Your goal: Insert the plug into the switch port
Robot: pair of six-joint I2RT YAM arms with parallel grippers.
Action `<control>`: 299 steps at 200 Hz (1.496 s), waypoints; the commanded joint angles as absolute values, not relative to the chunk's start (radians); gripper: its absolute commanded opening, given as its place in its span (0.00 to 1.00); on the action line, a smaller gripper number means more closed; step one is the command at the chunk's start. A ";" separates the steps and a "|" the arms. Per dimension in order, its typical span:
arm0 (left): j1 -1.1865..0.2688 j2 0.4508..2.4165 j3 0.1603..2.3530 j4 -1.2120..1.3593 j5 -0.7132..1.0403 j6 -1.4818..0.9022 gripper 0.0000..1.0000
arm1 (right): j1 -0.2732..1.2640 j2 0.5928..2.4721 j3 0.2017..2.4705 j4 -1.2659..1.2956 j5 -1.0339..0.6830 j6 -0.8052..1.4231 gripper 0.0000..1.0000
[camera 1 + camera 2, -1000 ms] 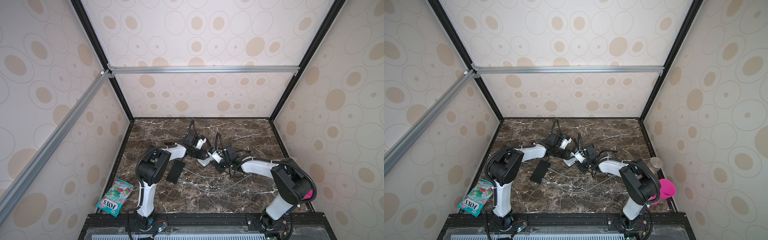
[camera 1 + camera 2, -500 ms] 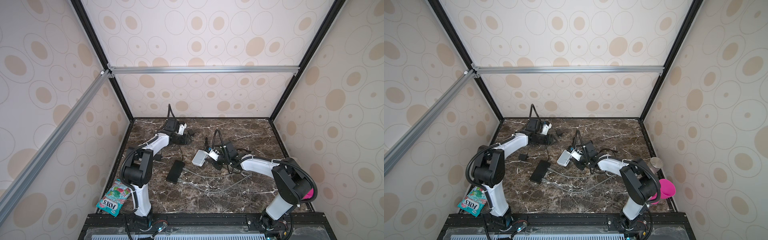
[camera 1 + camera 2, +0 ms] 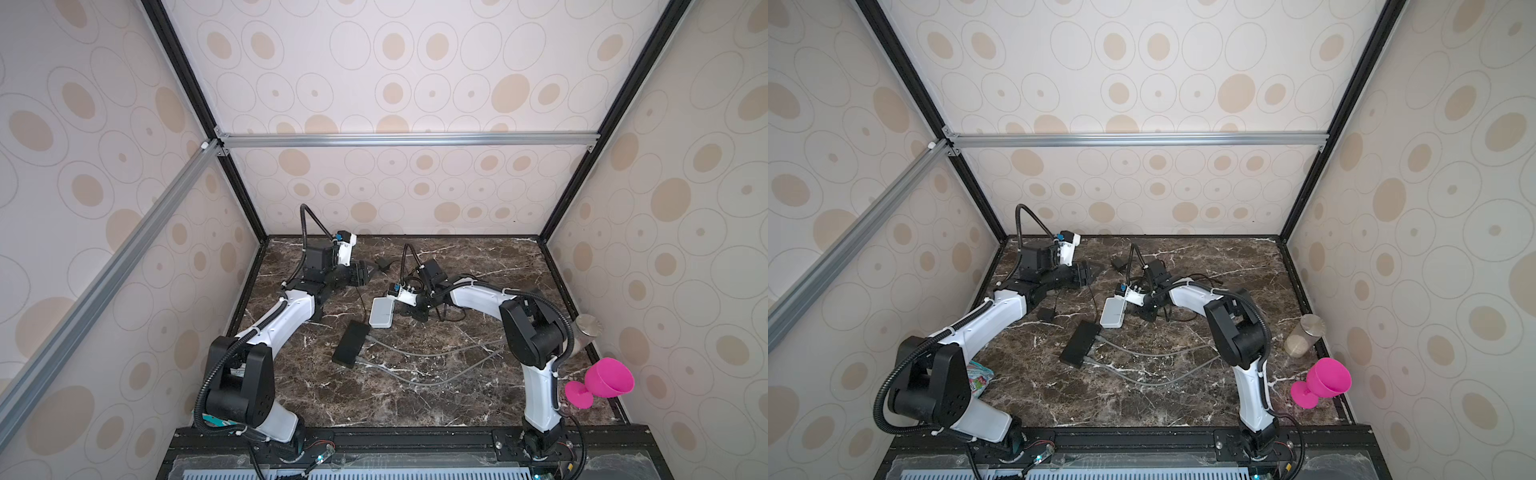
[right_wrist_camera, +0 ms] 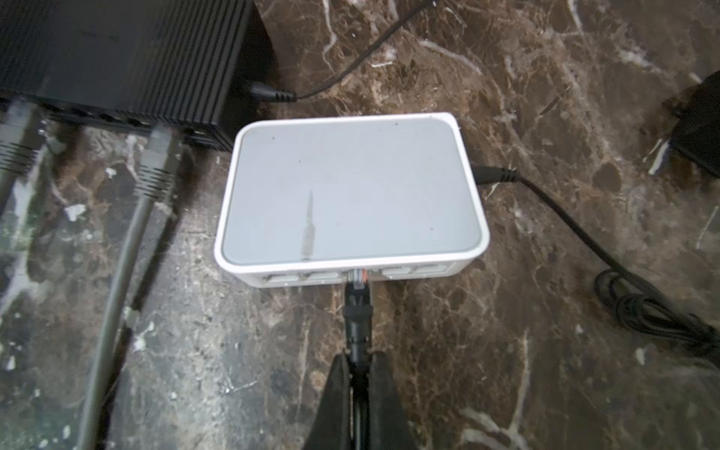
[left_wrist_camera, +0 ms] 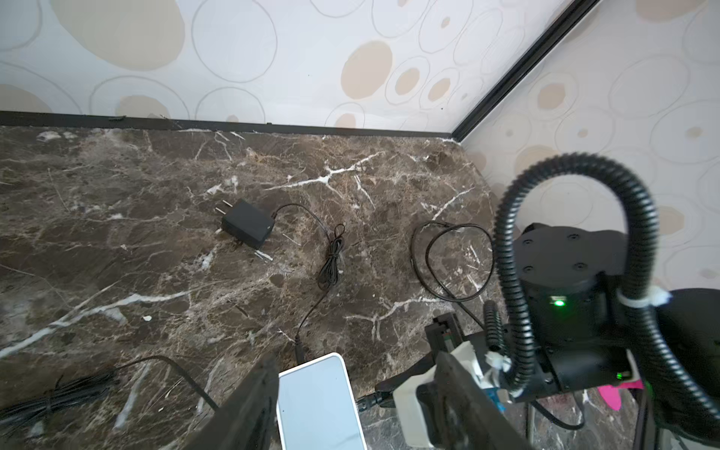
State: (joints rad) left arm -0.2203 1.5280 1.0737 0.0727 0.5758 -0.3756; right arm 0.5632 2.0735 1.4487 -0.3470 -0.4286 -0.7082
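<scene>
Right claw (image 4: 360, 356) clamped on cable (image 4: 357, 331); plug (image 4: 357, 282) seemingly seated in switch (image 4: 350, 191) (middle port). Left claw (image 3: 365, 273) spread wide, empty, arm raised.

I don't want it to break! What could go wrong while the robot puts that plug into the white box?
The right end effector pinches the cable behind the plug, so the cable might bend instead of pushing straight. Nothing holds the white switch; the left end effector is open and away, so the switch could slide.

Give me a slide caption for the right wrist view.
Right gripper holds the black plug at the white switch, middle port.
</scene>
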 commanded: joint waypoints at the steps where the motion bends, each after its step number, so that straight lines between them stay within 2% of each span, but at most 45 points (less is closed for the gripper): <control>1: -0.202 1.533 1.062 0.194 0.663 -0.461 0.63 | 0.558 2.093 1.489 -0.405 -0.401 -0.730 0.00; 65: -0.198 1.526 1.054 0.224 0.698 -0.491 0.64 | 0.557 2.061 1.492 -0.507 -0.184 -0.603 0.00; 143: -0.198 1.526 1.055 0.222 0.708 -0.487 0.62 | 0.559 2.080 1.515 -0.557 -0.136 -0.522 0.00; 148: -0.197 1.527 1.055 0.222 0.707 -0.486 0.62 | 0.559 2.080 1.518 -0.561 -0.132 -0.516 0.04; 162: -0.197 1.534 1.055 0.224 0.711 -0.486 0.62 | 0.558 2.068 1.523 -0.569 -0.140 -0.501 0.31; 183: -0.196 1.543 1.050 0.236 0.719 -0.492 0.62 | 0.558 2.009 1.488 -0.547 -0.149 -0.458 0.65; 201: -0.197 1.545 1.043 0.251 0.741 -0.498 0.61 | 0.558 1.915 1.439 -0.520 -0.141 -0.409 0.78; 206: -0.200 1.542 1.043 0.249 0.750 -0.499 0.61 | 0.558 1.882 1.419 -0.510 -0.137 -0.394 0.88; 208: -0.201 1.540 1.044 0.247 0.752 -0.498 0.61 | 0.558 1.868 1.411 -0.504 -0.136 -0.388 0.97; 210: -0.204 1.537 1.046 0.245 0.754 -0.496 0.61 | 0.558 1.853 1.403 -0.498 -0.134 -0.381 0.99; 235: -0.245 1.466 1.037 0.157 0.750 -0.426 0.63 | 0.558 1.664 1.257 -0.372 -0.128 -0.257 1.00; 246: -0.249 1.414 0.971 0.158 0.769 -0.440 0.66 | 0.558 1.588 1.168 -0.270 -0.101 -0.129 1.00; 269: -0.256 1.260 0.773 0.192 0.768 -0.487 0.83 | 0.557 1.491 0.965 -0.051 -0.114 0.143 1.00; 272: -0.257 1.240 0.746 0.196 0.762 -0.494 0.95 | 0.558 1.485 0.948 -0.035 -0.129 0.163 1.00; 274: -0.258 1.225 0.730 0.197 0.759 -0.499 0.97 | 0.557 1.482 0.939 -0.026 -0.138 0.173 1.00; 299: -0.280 1.030 0.559 0.203 0.726 -0.571 0.98 | 0.581 1.409 0.816 0.092 -0.167 0.318 1.00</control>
